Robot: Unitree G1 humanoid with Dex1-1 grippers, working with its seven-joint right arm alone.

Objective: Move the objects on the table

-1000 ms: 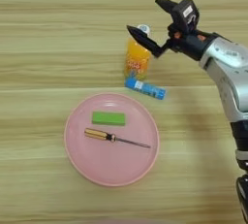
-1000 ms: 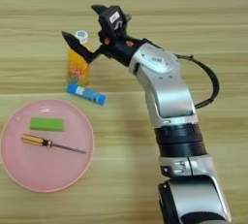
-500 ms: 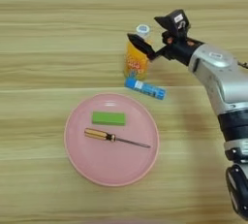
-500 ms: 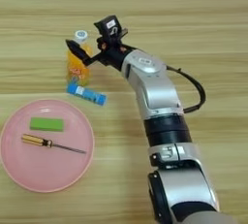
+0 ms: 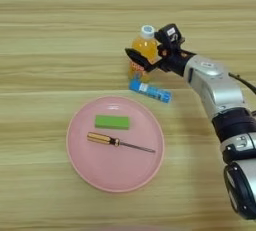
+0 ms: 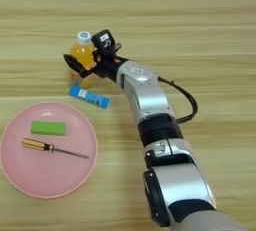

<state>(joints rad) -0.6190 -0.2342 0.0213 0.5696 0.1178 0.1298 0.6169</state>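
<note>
Black-fingered tool (image 5: 148, 57) has closed in, its open fingers now straddling the juice bottle (image 5: 142, 51).

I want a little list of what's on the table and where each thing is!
table: light-brown wood
pink plate: front left of the table
green block: lying flat on the plate, far side
screwdriver: on the plate, nearer than the block, yellow handle to the left
juice bottle: upright beyond the plate, white cap on
blue tube: lying on the table between bottle and plate
pincer: at the bottle, one black finger in front of it, grip unclear
</note>
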